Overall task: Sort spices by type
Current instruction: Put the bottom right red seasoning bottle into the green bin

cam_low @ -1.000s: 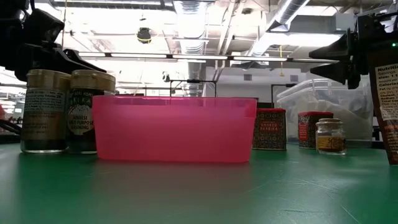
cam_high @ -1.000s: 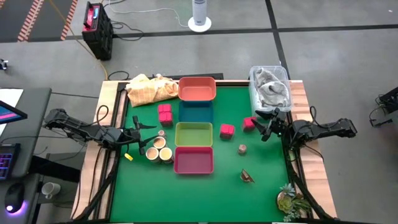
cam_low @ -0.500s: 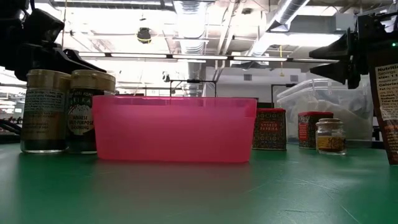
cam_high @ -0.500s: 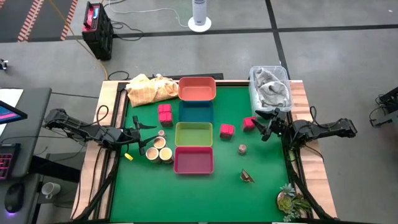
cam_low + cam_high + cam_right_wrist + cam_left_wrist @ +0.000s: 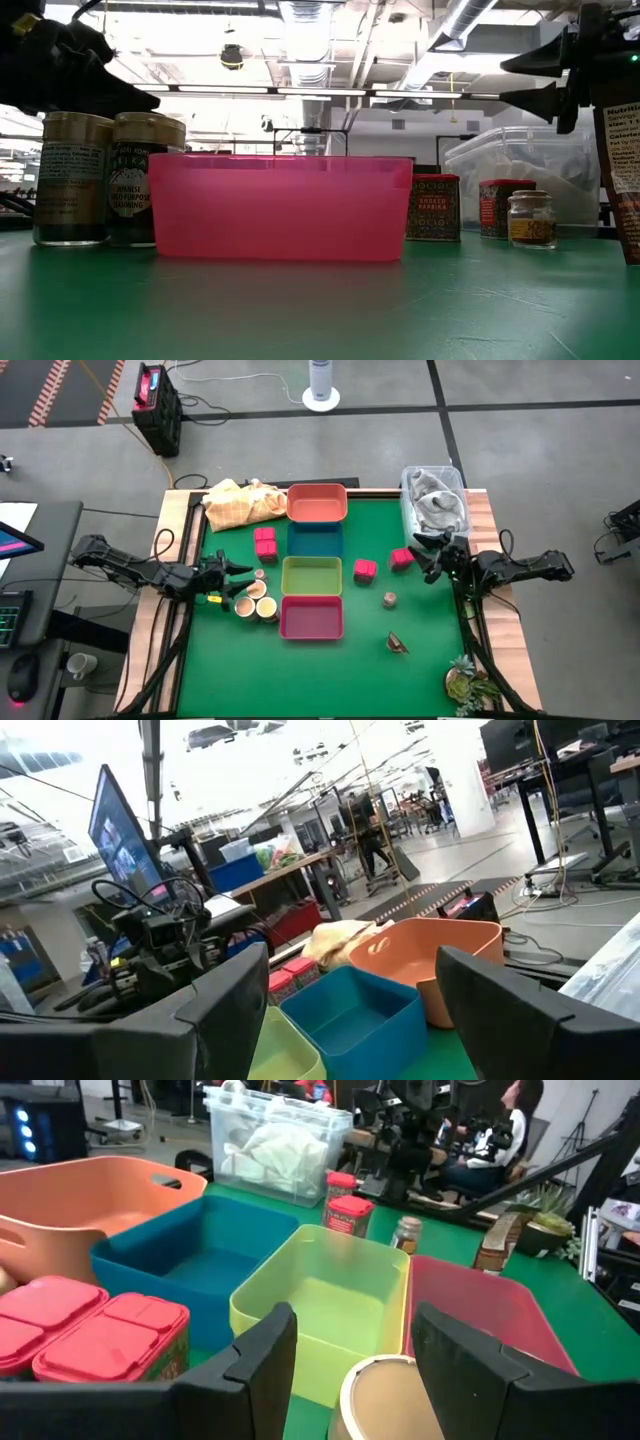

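Two pink tins [image 5: 265,541] stand side by side left of the blue tray [image 5: 315,540]; two more [image 5: 365,569] [image 5: 401,558] stand right of the trays. Three tan tubs [image 5: 256,600] cluster left of the pink tray [image 5: 311,617]. One grey-brown knob [image 5: 389,599] and a dark brown piece [image 5: 398,644] sit on the right half of the mat. My left gripper [image 5: 245,568] hovers level and open just left of the tubs, a tub's cream top [image 5: 392,1398] below its fingers. My right gripper [image 5: 422,557] is open, raised beside the rightmost pink tin.
Orange [image 5: 317,503], blue, yellow-green [image 5: 311,575] and pink trays form a column at mid-table. A yellow cloth [image 5: 240,503] lies far left, a clear bin with cloth [image 5: 434,498] far right, a green sprig [image 5: 466,682] at the near right corner.
My left gripper has rolled about its own pointing line while staying where it was, its fingers now lying differently in the high and low views. My right gripper has tipped its fingertips slightly upward. No spice has moved.
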Robot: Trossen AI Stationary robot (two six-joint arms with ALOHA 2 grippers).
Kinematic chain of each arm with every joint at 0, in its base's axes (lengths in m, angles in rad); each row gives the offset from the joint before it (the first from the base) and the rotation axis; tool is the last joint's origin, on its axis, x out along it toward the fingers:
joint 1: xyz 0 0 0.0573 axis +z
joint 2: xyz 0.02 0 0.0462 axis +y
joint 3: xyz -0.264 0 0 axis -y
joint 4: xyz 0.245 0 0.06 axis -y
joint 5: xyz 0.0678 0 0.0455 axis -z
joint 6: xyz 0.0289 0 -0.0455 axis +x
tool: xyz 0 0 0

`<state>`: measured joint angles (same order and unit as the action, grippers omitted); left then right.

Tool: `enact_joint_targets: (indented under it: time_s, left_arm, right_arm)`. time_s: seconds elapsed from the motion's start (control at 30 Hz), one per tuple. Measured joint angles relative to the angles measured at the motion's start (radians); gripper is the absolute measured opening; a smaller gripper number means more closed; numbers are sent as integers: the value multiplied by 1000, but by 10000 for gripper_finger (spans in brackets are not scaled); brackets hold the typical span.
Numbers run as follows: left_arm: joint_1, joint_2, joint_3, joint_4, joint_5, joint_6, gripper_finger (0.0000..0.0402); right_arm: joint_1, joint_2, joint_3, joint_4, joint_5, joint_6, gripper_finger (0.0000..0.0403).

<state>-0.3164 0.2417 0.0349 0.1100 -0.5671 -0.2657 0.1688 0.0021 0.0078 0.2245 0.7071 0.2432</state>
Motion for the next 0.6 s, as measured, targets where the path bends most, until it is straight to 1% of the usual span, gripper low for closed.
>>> enact_joint_targets:
  time_s: [0.07, 0.1, 0.2, 0.27, 0.33, 0.43, 0.6]
  left_arm:
    - [0, 0, 0, -13, 0, -16, 187]
    - [0, 0, 0, -20, 0, -32, 187]
    - [0, 0, 0, -24, 1, -100, 187]
    - [1, 0, 0, -23, 2, -167, 187]
    - [7, 0, 3, -7, 7, -171, 187]
    - [17, 1, 29, -9, 49, -148, 187]
    - [35, 0, 113, -21, 64, -84, 187]
  right_arm:
    - [2, 0, 0, 0, -11, 12, 312]
    - [2, 0, 0, -1, -37, 29, 312]
    - [2, 0, 2, -13, -169, 30, 312]
    - [3, 8, 16, -61, -213, 30, 312]
    - [9, 32, 37, -97, -214, 37, 312]
    - [10, 98, 78, -168, -215, 38, 312]
    - [10, 288, 176, -275, -213, 1, 312]
